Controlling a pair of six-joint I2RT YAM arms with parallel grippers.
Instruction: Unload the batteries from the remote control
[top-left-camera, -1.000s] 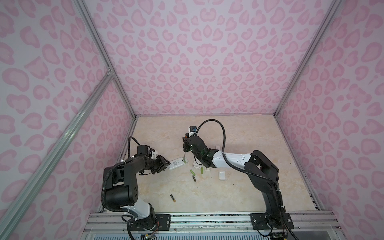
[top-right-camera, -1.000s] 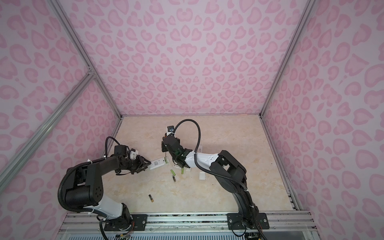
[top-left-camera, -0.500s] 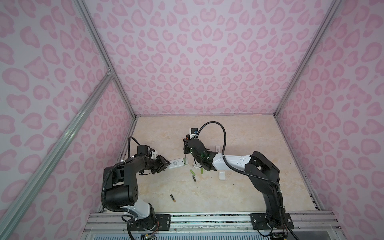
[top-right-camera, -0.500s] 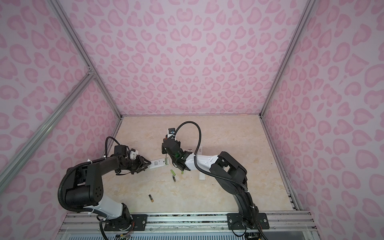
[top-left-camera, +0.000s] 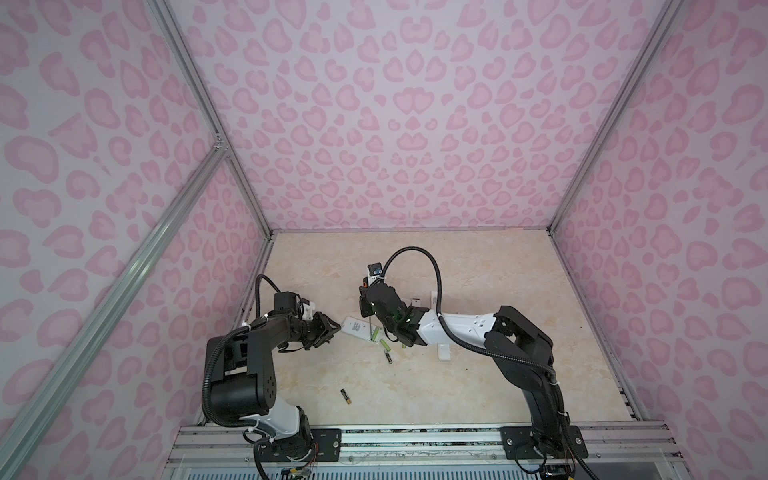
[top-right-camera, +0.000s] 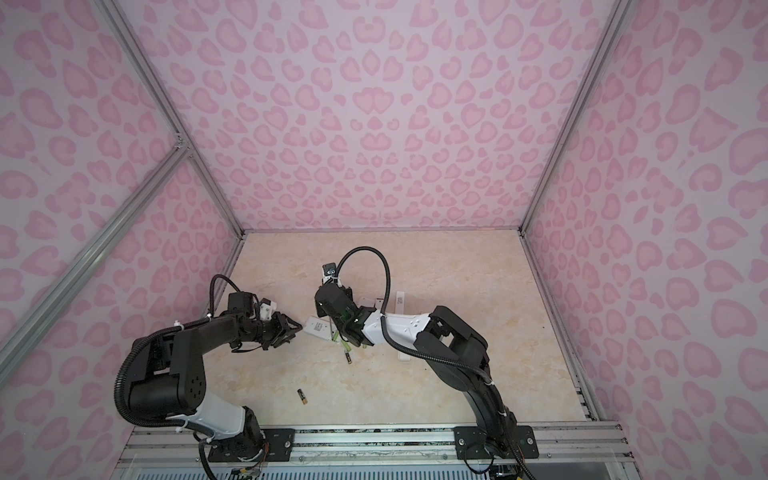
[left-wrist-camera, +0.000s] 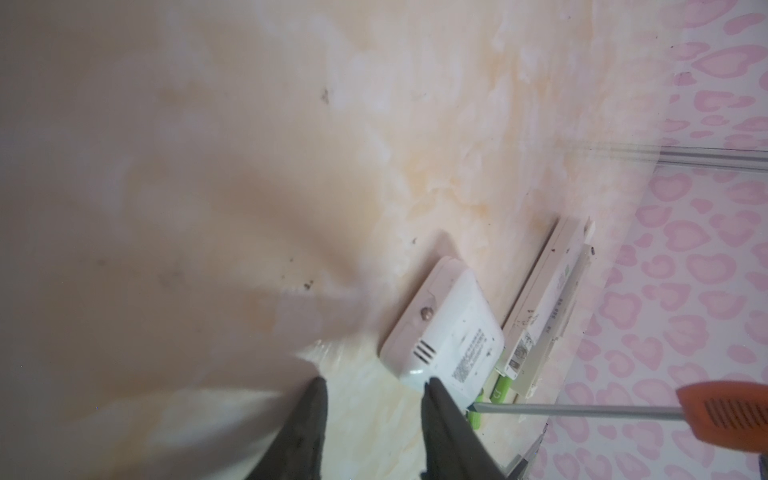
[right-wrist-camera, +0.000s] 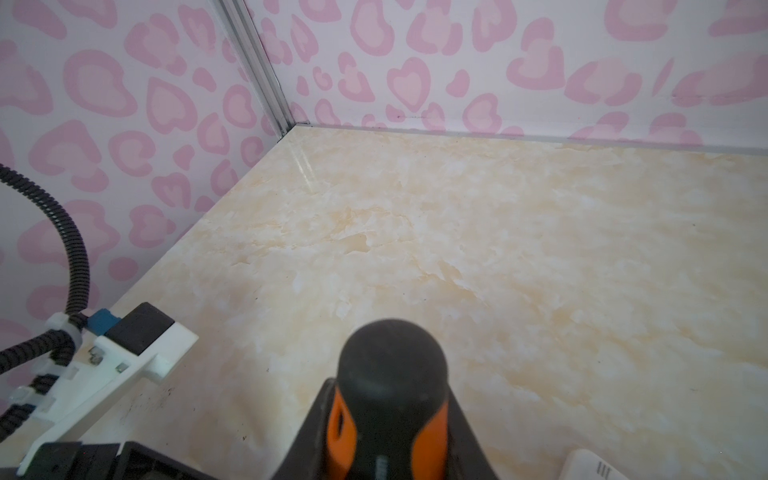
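One black battery (top-left-camera: 345, 397) lies near the front of the table (top-left-camera: 415, 399); the green batteries (top-left-camera: 385, 344) lie just beside the remote control (top-left-camera: 354, 326). The left gripper (left-wrist-camera: 374, 382), jaws apart, stays at one end of the remote. The right gripper (top-left-camera: 365, 303), clamped on the screwdriver (right-wrist-camera: 390, 374), has lowered its tip to the opposite end, so prying is probably next. Beyond, open surface reaches the back wall (top-left-camera: 415, 166).

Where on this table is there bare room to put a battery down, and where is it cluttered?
Bare: the far half of the table up to the back wall, and the near strip between the lone black battery and the right arm's base. Crowded: the middle, where the white remote, screwdriver and green batteries cluster.
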